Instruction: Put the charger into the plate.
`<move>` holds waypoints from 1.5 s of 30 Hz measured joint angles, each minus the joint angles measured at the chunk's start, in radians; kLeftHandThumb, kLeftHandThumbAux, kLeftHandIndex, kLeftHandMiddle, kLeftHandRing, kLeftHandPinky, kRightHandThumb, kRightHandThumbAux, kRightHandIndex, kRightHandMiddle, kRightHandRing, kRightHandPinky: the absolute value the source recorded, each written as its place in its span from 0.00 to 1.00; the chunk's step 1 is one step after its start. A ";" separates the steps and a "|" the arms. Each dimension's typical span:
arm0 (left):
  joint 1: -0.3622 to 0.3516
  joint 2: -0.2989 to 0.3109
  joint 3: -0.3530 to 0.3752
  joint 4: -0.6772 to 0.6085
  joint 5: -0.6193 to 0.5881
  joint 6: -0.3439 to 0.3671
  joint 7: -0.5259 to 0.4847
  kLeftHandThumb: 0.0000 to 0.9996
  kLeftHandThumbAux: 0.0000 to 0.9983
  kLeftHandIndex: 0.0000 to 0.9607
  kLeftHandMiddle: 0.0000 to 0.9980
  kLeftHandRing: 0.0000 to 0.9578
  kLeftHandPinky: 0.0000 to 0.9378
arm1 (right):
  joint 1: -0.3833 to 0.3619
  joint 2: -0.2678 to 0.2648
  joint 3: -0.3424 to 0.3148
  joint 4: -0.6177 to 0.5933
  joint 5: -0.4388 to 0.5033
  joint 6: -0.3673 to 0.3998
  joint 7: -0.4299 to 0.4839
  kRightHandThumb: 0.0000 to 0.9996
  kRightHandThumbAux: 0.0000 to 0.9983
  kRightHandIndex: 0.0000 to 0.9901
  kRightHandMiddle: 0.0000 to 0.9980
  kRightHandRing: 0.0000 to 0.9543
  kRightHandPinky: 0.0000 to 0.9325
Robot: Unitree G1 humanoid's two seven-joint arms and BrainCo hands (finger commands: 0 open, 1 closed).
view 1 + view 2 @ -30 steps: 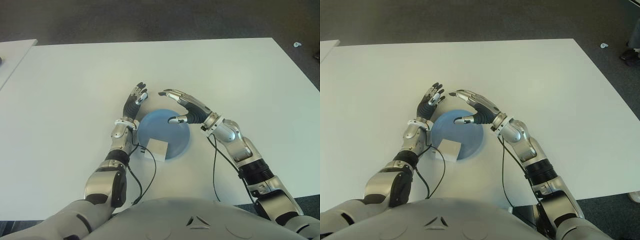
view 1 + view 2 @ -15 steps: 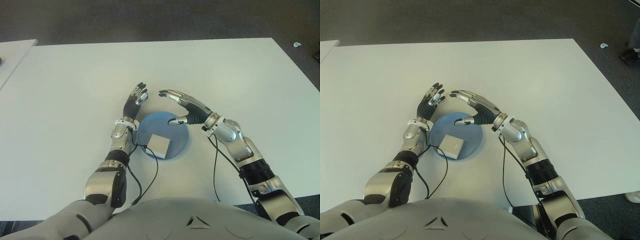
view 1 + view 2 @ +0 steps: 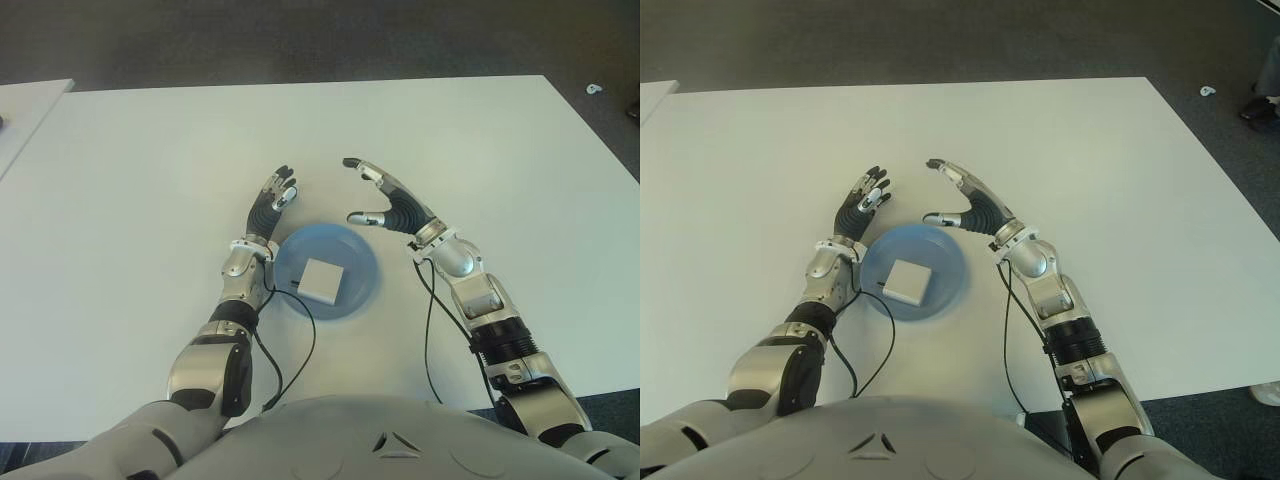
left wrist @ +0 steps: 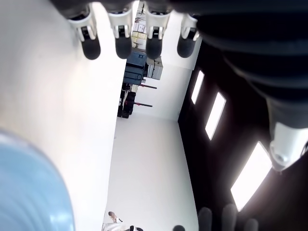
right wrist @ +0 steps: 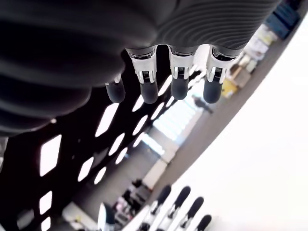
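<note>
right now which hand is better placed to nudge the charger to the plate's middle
Left, probably: the left hand is open beside the plate, nearer the charger. The right hand, also open, is beyond the far rim.

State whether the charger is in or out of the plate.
In: the charger lies inside the plate, both hands open beside it.

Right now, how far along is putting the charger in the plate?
It looks done: the white charger lies inside the blue plate. Nothing is in hand; the left hand beside the plate's left rim and the right hand beyond its right rim are both open. Nothing visibly remains.
</note>
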State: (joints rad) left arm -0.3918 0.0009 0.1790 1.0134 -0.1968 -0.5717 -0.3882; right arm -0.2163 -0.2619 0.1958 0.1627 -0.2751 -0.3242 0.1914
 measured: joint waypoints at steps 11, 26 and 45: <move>0.001 0.002 -0.001 -0.002 0.000 0.001 0.000 0.08 0.54 0.02 0.05 0.05 0.09 | -0.006 0.076 -0.053 0.077 0.053 0.009 -0.063 0.08 0.51 0.00 0.00 0.00 0.00; 0.003 0.006 0.000 -0.004 0.000 0.004 0.000 0.07 0.55 0.02 0.06 0.07 0.10 | -0.156 0.094 -0.209 0.485 0.214 -0.014 -0.070 0.10 0.63 0.01 0.03 0.01 0.03; 0.024 0.016 0.000 -0.028 0.000 -0.008 -0.003 0.07 0.53 0.00 0.07 0.07 0.10 | -0.148 0.167 -0.262 0.616 0.302 -0.047 -0.042 0.02 0.87 0.01 0.02 0.01 0.05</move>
State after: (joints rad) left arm -0.3676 0.0173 0.1788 0.9851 -0.1969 -0.5793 -0.3917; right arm -0.3646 -0.0948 -0.0666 0.7788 0.0265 -0.3715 0.1490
